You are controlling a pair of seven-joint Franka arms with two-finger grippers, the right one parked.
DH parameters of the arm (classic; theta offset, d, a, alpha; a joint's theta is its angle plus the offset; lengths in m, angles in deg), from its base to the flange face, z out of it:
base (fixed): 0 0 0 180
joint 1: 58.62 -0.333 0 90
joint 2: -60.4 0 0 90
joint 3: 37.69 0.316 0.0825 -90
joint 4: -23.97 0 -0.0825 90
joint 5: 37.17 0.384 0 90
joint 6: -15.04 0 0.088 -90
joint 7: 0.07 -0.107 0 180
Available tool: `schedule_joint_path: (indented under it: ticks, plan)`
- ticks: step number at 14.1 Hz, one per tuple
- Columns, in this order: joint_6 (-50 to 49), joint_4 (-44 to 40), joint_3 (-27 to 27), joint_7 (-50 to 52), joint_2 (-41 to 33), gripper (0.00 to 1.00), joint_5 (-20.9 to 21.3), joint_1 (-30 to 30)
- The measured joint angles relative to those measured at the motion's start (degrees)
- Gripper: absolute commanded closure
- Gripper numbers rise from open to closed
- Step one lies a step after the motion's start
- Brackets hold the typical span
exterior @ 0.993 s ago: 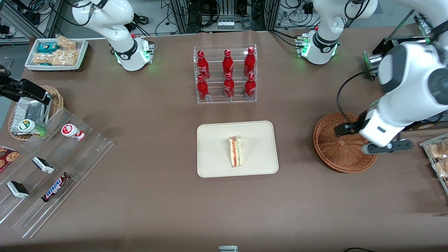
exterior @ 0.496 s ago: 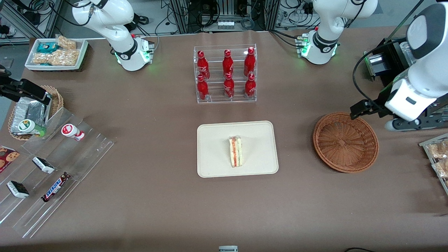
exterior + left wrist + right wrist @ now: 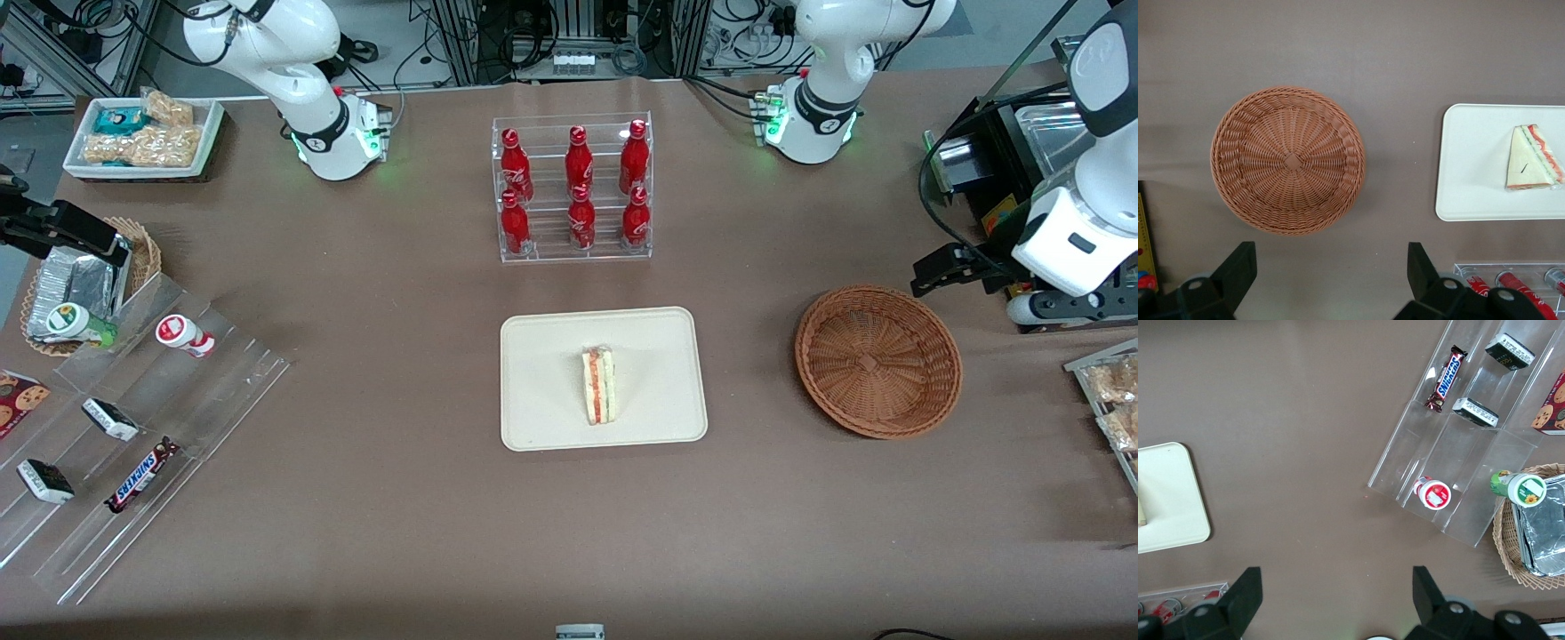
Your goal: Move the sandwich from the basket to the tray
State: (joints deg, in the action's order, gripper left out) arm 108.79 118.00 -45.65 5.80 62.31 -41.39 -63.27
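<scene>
The sandwich (image 3: 598, 385) (image 3: 1533, 159), a pale wedge with red and green layers, lies on the cream tray (image 3: 542, 356) (image 3: 1471, 167) at the table's middle. The round brown wicker basket (image 3: 877, 360) (image 3: 1288, 160) stands empty beside the tray, toward the working arm's end. My gripper (image 3: 1067, 309) (image 3: 1328, 267) hangs high above the table, just past the basket's rim and a little farther from the front camera. Its fingers are spread wide open with only bare table between them.
A clear rack of red bottles (image 3: 573, 187) stands farther from the front camera than the tray. A black device (image 3: 987, 169) and a snack tray (image 3: 1111, 400) sit at the working arm's end. A stepped acrylic stand (image 3: 133, 427) and a small foil-filled basket (image 3: 84, 284) lie toward the parked arm's end.
My gripper has moved off from over the basket, outward toward the working arm's end and away from the front camera. The sandwich, tray and basket have stayed put.
</scene>
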Motion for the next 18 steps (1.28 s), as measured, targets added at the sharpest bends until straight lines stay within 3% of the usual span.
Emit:
schedule_joint_path:
  ticks: [18]
  plan:
    - [-3.2, -3.2, 1.0, -3.5, -0.7, 0.00, 3.5, 0.1]
